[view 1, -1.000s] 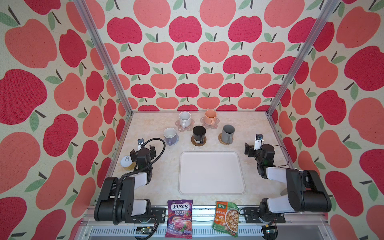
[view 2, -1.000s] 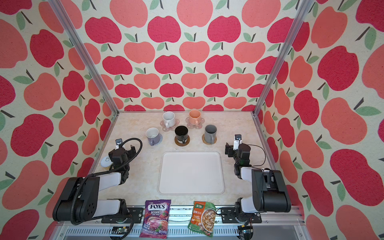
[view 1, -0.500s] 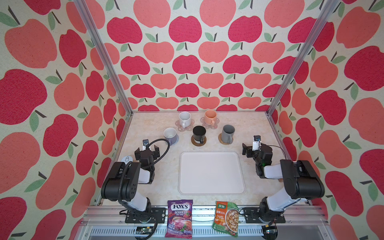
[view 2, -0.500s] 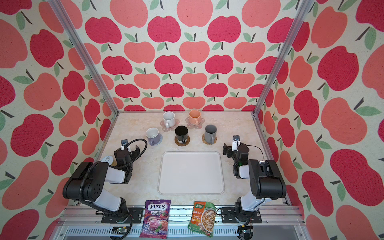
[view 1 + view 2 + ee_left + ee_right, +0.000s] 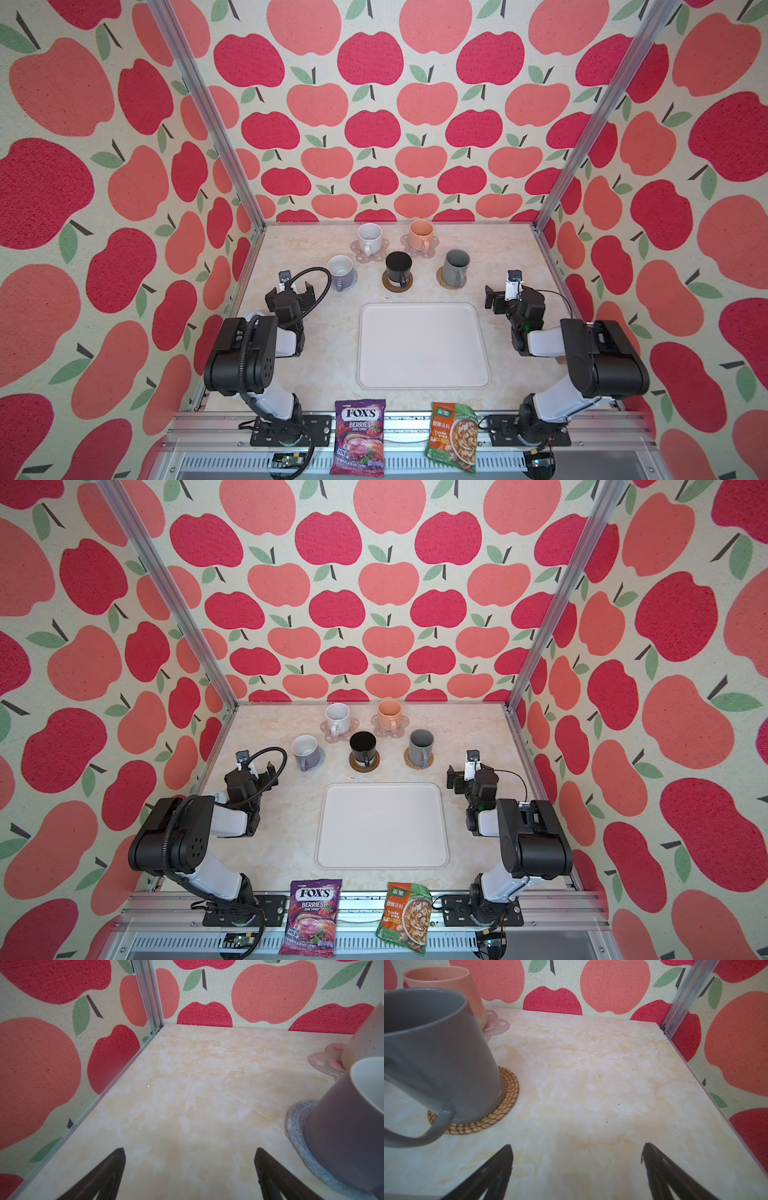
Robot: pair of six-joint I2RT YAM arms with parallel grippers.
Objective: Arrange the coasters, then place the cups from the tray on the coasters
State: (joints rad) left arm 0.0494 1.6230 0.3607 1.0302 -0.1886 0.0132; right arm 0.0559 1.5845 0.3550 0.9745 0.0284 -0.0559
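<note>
2 released, empty: L tool [image 5: 190,1149] & R tool [image 5: 577,1145]; grey cup [image 5: 436,1053] hides most of rattan coaster [image 5: 509,1088].

The left arm [image 5: 245,357] and right arm [image 5: 602,361] swing forward, away from their bases: their heavy elbow links, held back by the front rail a second ago, are now farther forward over the table. The left claw [image 5: 291,293] ends a little nearer the lavender-grey cup [image 5: 341,271], and a small white thing [image 5: 219,798] by the left wall is now nearly hidden behind the left arm.
</note>
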